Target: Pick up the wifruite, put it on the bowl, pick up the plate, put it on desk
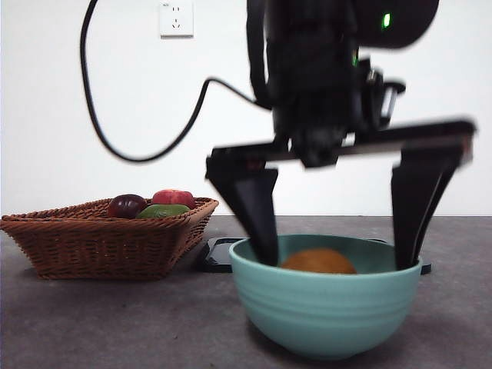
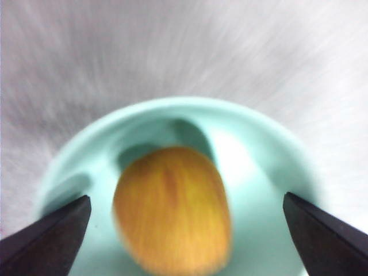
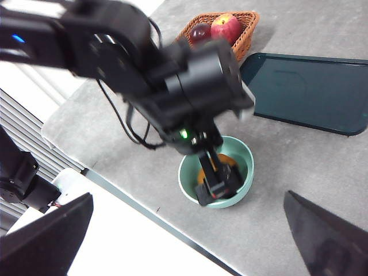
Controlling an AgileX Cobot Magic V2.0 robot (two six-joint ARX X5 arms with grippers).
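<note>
The brownish-orange wifruite [image 1: 319, 261] lies inside the mint-green bowl [image 1: 327, 311] at the front of the dark grey desk [image 1: 115, 323]. My left gripper [image 1: 336, 257] is open, with one jaw on each side of the wifruite and both tips dipping just inside the bowl's rim. The left wrist view shows the wifruite [image 2: 172, 210] lying free in the bowl [image 2: 172, 104] between the spread jaws. My right gripper [image 3: 188, 195] is open and empty, high above the desk. A dark teal rectangular plate [image 3: 305, 92] lies flat behind the bowl [image 3: 245, 154].
A wicker basket [image 1: 108, 238] stands at the left with a red apple [image 1: 173, 198], a dark purple fruit [image 1: 127, 205] and a green fruit [image 1: 164, 210]. A black cable [image 1: 138, 157] hangs before the white wall. The desk's front edge [image 3: 144, 210] runs close to the bowl.
</note>
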